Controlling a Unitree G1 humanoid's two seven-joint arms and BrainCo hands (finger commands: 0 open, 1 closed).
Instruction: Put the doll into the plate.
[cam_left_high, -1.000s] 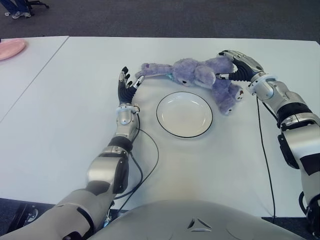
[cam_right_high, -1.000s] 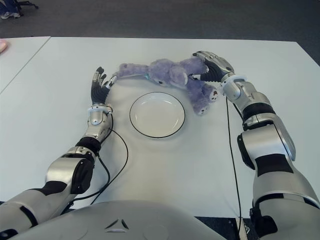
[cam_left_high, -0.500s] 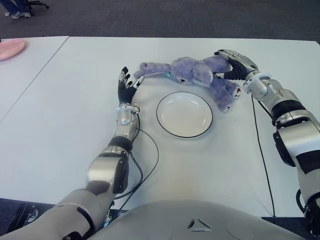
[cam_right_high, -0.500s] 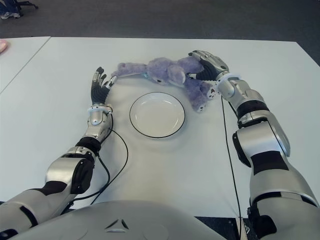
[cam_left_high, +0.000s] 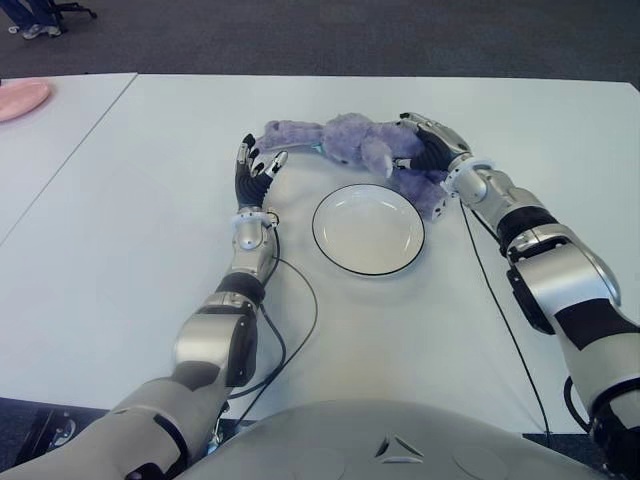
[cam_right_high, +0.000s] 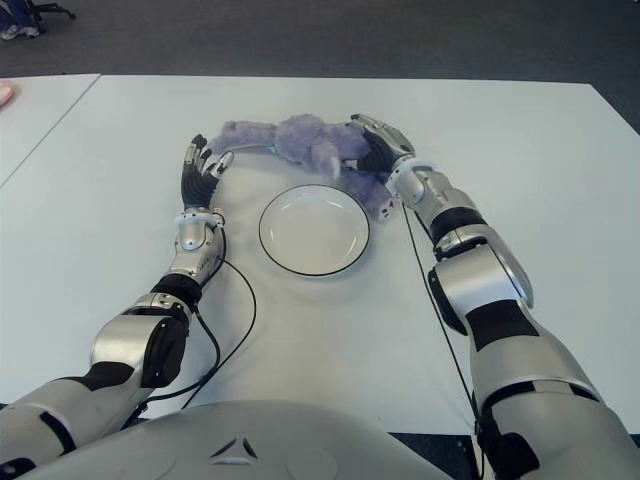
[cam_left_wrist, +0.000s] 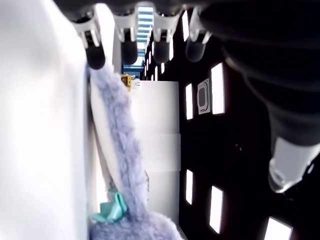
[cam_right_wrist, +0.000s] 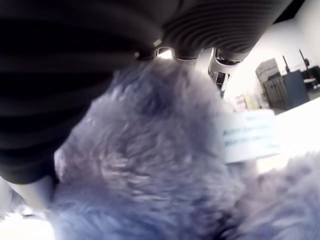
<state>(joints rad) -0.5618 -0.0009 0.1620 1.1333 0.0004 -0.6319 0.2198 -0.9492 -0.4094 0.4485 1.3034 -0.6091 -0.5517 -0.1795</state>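
Note:
The doll (cam_left_high: 345, 138), a purple plush, lies on the white table (cam_left_high: 120, 250) just beyond the far rim of the empty white plate (cam_left_high: 368, 229). My right hand (cam_left_high: 432, 152) is open around the doll's body at its right end; purple fur and a white tag (cam_right_wrist: 247, 135) fill the right wrist view. One plush leg (cam_left_high: 425, 195) hangs by the plate's far right rim. My left hand (cam_left_high: 255, 165) stands left of the plate with fingers spread. A fingertip (cam_left_wrist: 95, 57) touches the end of the doll's long limb (cam_left_wrist: 122, 150).
A pink plate (cam_left_high: 20, 98) sits on the neighbouring table at the far left. Black cables (cam_left_high: 300, 320) run along both forearms over the table. A person's feet (cam_left_high: 30, 18) show on the dark floor beyond.
My right hand has moved left with the doll, bringing it closer to the left hand and bunching it behind the plate. The left hand has stayed in place.

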